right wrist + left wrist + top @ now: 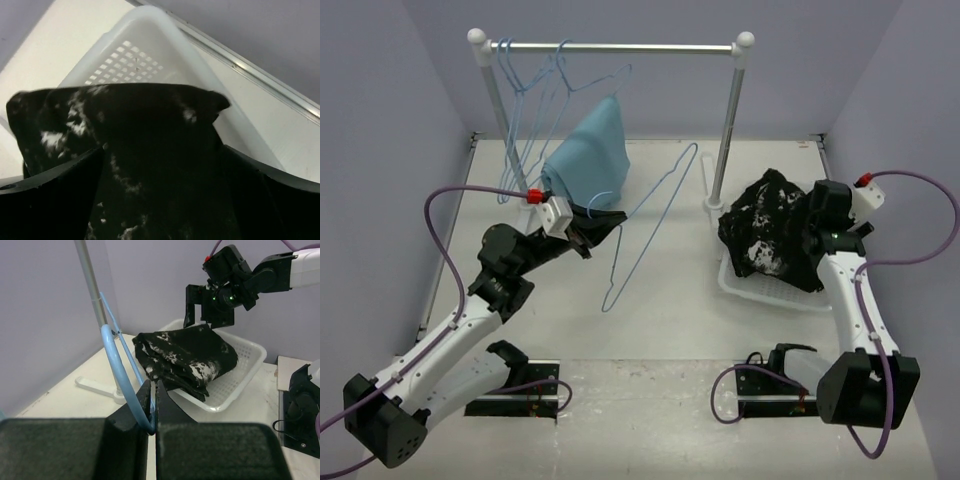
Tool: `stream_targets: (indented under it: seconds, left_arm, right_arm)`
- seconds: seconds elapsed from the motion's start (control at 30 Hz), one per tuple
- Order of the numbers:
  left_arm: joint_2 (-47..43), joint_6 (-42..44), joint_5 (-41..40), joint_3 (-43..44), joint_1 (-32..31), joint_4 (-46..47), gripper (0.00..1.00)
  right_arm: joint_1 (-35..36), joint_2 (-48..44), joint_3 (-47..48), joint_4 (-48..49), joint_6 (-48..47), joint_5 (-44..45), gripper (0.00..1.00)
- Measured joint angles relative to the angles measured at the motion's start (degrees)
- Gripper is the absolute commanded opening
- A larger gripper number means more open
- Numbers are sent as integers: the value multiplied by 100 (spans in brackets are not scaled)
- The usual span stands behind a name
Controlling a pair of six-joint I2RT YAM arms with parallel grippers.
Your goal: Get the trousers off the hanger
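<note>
1. Top external: the trousers (770, 235) are found bundled in a white basket (775, 297) on the desk (650, 345), apart from the hanger (116, 365).
2. The hanger is clamped in the closed left hand (152, 390).
3. The right hand (206, 320) is spread wide astride the trousers.

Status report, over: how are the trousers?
Left gripper: jaws shut on hanger. Right gripper: jaws open astride trousers. Trousers in basket, off hanger. Nothing in the way.

You have an off-white table (660, 340); a white basket (760, 290) sits on its right side; the clothes rail's foot (708, 185) rests just left of it, slightly farther back.
</note>
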Motion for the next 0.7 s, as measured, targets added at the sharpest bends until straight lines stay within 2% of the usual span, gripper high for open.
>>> stream_targets:
  seconds: [0.17, 0.33, 0.53, 0.6, 0.7]
  left_arm:
    - [-59, 0, -2, 0, 0, -37, 0]
    - [-44, -2, 2, 0, 0, -66, 0]
    - [120, -13, -2, 0, 0, -68, 0]
    - [170, -15, -2, 0, 0, -68, 0]
    - [232, -13, -2, 0, 0, -70, 0]
  right_arm:
    - [0, 203, 271, -450, 223, 20, 99]
    - [0, -131, 522, -579, 168, -59, 99]
    - [46, -868, 837, -640, -284, -979, 99]
    - [407, -866, 1038, -769, -442, -1150, 99]
    - [1390, -702, 1113, -1016, -570, -1314, 99]
